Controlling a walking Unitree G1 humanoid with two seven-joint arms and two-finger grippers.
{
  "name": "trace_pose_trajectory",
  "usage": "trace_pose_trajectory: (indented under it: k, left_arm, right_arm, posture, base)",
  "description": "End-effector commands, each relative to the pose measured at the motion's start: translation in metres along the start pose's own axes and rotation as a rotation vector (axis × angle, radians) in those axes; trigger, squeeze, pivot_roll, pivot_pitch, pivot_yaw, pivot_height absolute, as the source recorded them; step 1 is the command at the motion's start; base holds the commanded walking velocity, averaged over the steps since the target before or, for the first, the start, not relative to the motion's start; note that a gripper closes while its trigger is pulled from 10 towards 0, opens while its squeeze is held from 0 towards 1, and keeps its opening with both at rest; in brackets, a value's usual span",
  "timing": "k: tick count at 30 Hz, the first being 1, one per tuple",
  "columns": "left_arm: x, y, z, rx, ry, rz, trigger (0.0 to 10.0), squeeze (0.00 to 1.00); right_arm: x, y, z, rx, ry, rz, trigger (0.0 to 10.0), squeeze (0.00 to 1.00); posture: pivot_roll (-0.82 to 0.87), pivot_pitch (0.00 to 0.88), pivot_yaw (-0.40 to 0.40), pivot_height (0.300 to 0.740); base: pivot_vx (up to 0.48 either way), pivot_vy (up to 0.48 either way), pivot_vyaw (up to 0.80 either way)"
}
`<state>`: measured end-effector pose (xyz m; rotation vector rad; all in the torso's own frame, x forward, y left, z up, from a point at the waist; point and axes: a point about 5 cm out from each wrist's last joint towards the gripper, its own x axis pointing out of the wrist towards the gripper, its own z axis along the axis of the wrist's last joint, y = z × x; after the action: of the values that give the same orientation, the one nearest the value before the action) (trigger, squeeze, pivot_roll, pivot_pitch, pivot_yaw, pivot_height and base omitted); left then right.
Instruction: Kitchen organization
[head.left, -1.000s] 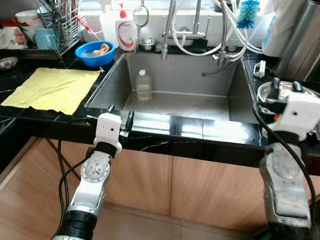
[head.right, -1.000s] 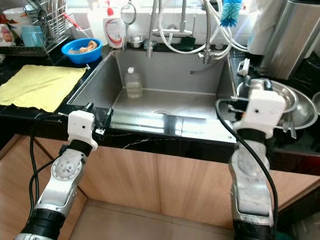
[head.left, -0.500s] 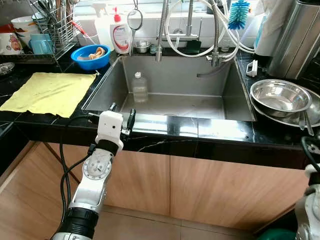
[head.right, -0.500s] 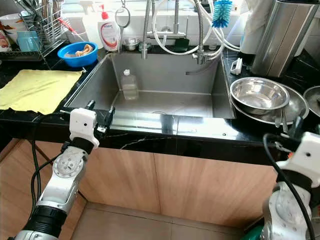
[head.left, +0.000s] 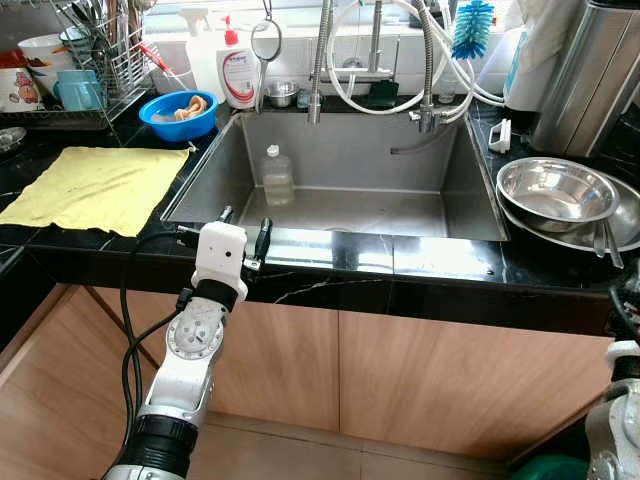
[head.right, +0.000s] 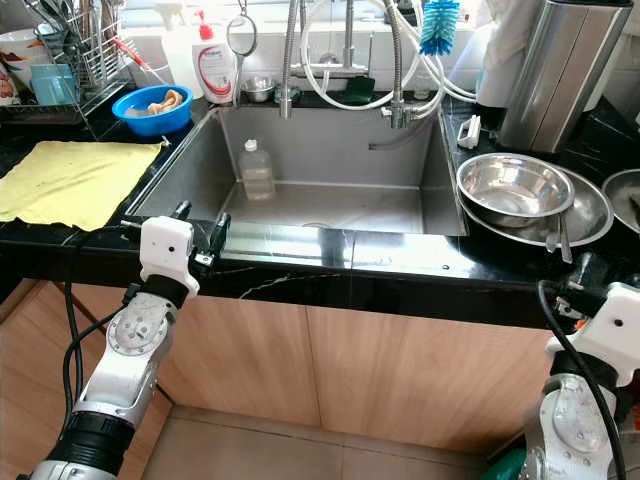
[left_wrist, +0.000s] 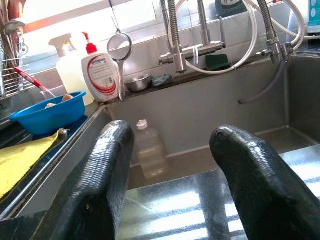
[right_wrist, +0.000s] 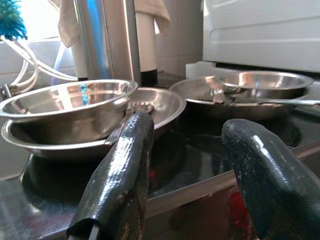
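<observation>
A steel sink (head.left: 430, 215) is set in the black counter, with a clear plastic bottle (head.left: 277, 176) standing in its left part. My left gripper (head.left: 243, 226) rests at the counter's front edge by the sink's left front corner, open and empty. In the left wrist view its fingers (left_wrist: 102, 185) frame the bottle (left_wrist: 149, 155) and the taps. Stacked steel bowls (head.left: 556, 193) with utensils sit on the counter to the right of the sink. My right gripper (head.right: 585, 275) is low at the counter's right front edge, open and empty, facing the bowls (right_wrist: 70, 107).
A yellow cloth (head.left: 96, 185) lies on the left counter. Behind it are a blue bowl (head.left: 180, 113), a soap bottle (head.left: 238, 76) and a dish rack (head.left: 100, 55). Hoses and a blue brush (head.left: 471, 22) hang over the taps. A steel canister (head.left: 590, 75) stands at the far right.
My right arm has dropped from in front of the steel bowls to just above the counter's right front edge. The view has shifted slightly. The left arm has stayed put.
</observation>
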<state>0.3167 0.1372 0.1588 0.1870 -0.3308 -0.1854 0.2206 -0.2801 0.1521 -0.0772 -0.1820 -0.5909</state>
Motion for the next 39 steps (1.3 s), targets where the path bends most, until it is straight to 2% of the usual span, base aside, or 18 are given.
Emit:
trace_pose_trajectory:
  k: [1,3,11,24,27,29,32,34,39]
  left_arm:
    - [0.002,0.004,0.001,0.008,0.007,0.005,10.0,0.00]
    - [0.002,0.003,0.001,0.006,0.006,0.006,10.0,0.00]
    - [0.001,0.005,0.001,0.010,0.008,0.008,10.0,0.00]
    - [0.001,0.003,0.000,0.008,0.010,0.003,10.0,0.00]
    - [0.000,0.003,0.000,0.008,0.011,0.000,10.0,0.00]
    - [0.000,0.002,0.000,0.008,0.010,0.001,10.0,0.00]
    - [0.001,0.004,0.000,0.009,0.009,0.007,10.0,0.00]
    - [0.001,0.004,-0.001,0.011,0.009,0.007,10.0,0.00]
    - [0.000,0.005,-0.001,0.012,0.007,0.006,10.0,0.00]
  right_arm:
    - [0.003,0.004,-0.005,-0.025,0.039,0.022,10.0,0.00]
    - [0.003,0.005,-0.011,-0.016,0.060,0.015,10.0,0.00]
    - [0.005,0.007,-0.009,-0.001,0.052,0.021,10.0,0.00]
    - [0.013,0.003,0.012,0.016,-0.056,-0.024,10.0,0.00]
    - [0.015,0.000,0.013,0.006,-0.054,-0.051,10.0,0.00]
    - [0.016,0.002,0.013,0.018,-0.057,-0.027,10.0,0.00]
    - [0.013,0.019,0.021,0.037,-0.112,0.118,10.0,0.00]
    - [0.012,0.024,0.023,0.018,-0.123,0.143,10.0,0.00]
    - [0.009,0.023,0.018,0.030,-0.093,0.133,10.0,0.00]
  posture:
    - [-0.03,0.000,0.053,0.720]
    - [-0.02,0.000,0.050,0.720]
    - [-0.02,0.000,0.051,0.720]
    - [-0.03,0.000,0.051,0.720]
    - [-0.03,0.000,0.052,0.720]
    - [-0.03,0.000,0.051,0.720]
    - [-0.03,0.000,0.053,0.720]
    - [-0.03,0.000,0.054,0.720]
    - [-0.03,0.000,0.054,0.720]
  base:
    - [0.000,0.000,0.00]
    - [0.000,0.000,0.00]
    - [0.000,0.000,0.00]
    - [0.000,0.000,0.00]
    - [0.000,0.000,0.00]
    - [0.000,0.000,0.00]
    - [0.000,0.000,0.00]
    - [0.000,0.000,0.00]
    - [0.000,0.000,0.00]
